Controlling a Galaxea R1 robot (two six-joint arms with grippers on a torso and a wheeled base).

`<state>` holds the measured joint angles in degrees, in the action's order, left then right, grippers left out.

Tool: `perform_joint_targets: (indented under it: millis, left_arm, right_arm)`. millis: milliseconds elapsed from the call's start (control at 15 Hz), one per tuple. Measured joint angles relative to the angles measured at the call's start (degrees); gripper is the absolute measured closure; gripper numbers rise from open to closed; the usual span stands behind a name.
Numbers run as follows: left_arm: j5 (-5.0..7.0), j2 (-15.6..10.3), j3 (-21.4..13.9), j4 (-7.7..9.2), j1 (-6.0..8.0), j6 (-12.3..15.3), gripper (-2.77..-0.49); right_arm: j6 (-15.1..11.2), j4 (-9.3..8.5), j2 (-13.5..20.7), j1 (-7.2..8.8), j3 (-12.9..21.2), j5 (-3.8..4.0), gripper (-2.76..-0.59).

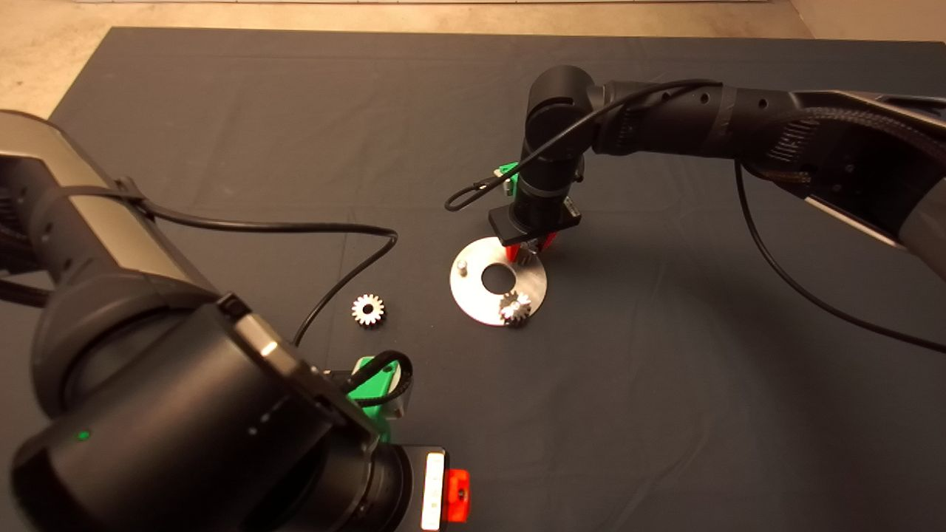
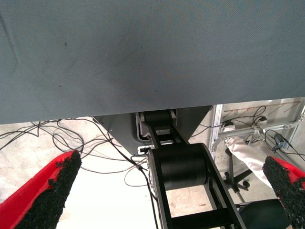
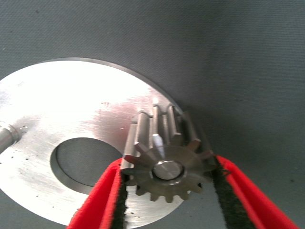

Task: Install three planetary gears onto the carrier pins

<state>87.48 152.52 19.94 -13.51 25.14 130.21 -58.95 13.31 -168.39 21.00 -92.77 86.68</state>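
head: disc [image 1: 473, 299] mid-mat; 1 gear seated [image 1: 516, 307], 1 loose gear [image 1: 368, 309] on mat nearer left gripper [image 1: 380, 395], bare pin [image 1: 462, 266].
l wrist: fingers [image 2: 45, 200] wide apart, empty.
r wrist: right gripper [image 3: 167, 191] pinches gear [image 3: 167, 160], pin tip shows thru bore, axis vertical.

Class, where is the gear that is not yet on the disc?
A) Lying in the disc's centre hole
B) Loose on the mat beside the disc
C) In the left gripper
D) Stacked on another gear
B: the gear lies alone on the mat, apart from the disc.
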Motion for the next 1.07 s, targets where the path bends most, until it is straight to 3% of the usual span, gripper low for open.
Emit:
perform_joint_targets:
  millis: [267, 533, 800, 1067]
  left_arm:
    - [0.00, 0.0, 0.0, 0.00, 0.00, 0.0, -2.77]
    - [0.00, 0.0, 0.0, 0.00, 0.00, 0.0, -2.77]
    - [0.00, 0.0, 0.0, 0.00, 0.00, 0.0, -2.77]
    - [0.00, 0.0, 0.0, 0.00, -0.01, 0.0, -2.77]
  right_arm:
    - [0.0, -0.01, 0.1, 0.00, 0.0, -0.01, -1.45]
    - [-0.3, -0.04, 0.1, 0.27, 0.0, -0.19, -1.75]
    - [-0.3, -0.09, -0.4, 0.53, 0.3, -2.31, -2.00]
    - [-0.3, -0.06, -0.4, 5.54, 0.3, -2.44, -2.18]
